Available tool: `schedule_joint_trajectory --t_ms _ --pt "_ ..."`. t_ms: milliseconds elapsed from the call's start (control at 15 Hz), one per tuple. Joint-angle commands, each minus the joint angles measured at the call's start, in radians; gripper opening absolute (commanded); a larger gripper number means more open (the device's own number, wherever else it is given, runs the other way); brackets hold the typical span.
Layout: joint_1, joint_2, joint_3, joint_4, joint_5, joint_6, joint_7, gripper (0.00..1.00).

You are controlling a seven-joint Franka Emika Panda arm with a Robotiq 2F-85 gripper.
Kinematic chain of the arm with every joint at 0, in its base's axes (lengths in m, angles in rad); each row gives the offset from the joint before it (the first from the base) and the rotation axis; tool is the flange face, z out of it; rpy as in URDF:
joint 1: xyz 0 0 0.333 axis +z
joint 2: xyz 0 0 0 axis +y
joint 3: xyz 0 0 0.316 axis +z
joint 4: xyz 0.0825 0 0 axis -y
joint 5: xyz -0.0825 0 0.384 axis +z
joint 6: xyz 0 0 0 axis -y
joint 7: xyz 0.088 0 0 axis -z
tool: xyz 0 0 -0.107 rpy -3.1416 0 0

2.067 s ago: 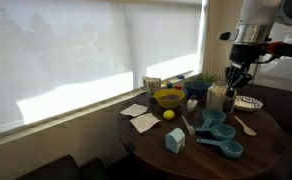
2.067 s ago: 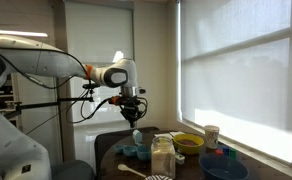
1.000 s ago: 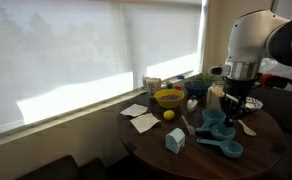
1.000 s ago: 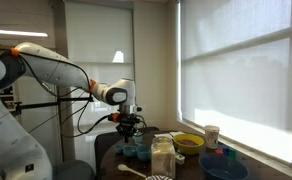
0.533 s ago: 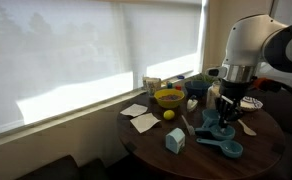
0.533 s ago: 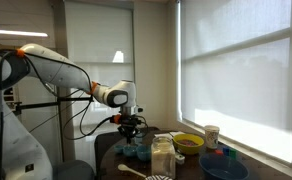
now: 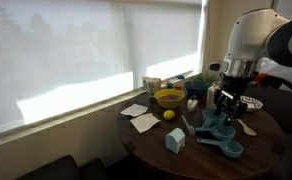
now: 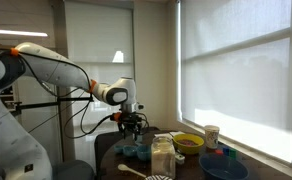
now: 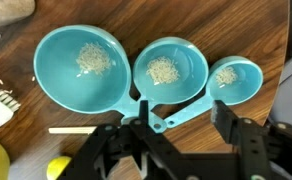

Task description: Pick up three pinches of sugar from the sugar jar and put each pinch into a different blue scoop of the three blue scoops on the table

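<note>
The three blue scoops lie side by side on the wooden table: a large one (image 9: 81,65), a middle one (image 9: 169,70) and a small one (image 9: 236,78). Each holds a small pale patch of sugar (image 9: 163,70). My gripper (image 9: 181,112) hangs open just above their handles, nothing between its fingers. In both exterior views the gripper (image 7: 224,108) (image 8: 133,127) hovers low over the scoops (image 7: 223,135). The sugar jar (image 8: 162,157) stands close by; behind the gripper it (image 7: 215,97) is partly hidden.
A yellow bowl (image 7: 169,97) and a lemon (image 7: 169,114) sit toward the window. A pale-blue carton box (image 7: 174,140) and white napkins (image 7: 141,119) lie near the table's front. A wooden spoon (image 7: 244,125) rests beside the scoops. The round table's edge (image 7: 136,150) is near.
The jaws have gone from shut to open over the scoops. The arm has just risen a little, after coming down from higher up.
</note>
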Motion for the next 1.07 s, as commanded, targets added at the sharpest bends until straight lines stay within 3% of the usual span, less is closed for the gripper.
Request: schedule_joint_trajectory --t_ms 0,200,267,667,1000 --pt "-0.039 -0.122 -0.009 0.013 -0.015 -0.042 0.032 0.97" --pt "-0.101 -0.187 -0.031 0.041 -0.058 -0.019 0.085 1.00" --pt "-0.062 -0.144 -0.029 0.032 -0.031 -0.014 0.048 1.00" --pt "-0.093 -0.181 -0.042 0.051 -0.051 -0.030 0.075 1.00" --pt "-0.171 -0.102 -0.069 0.120 -0.034 -0.026 0.232 1.00"
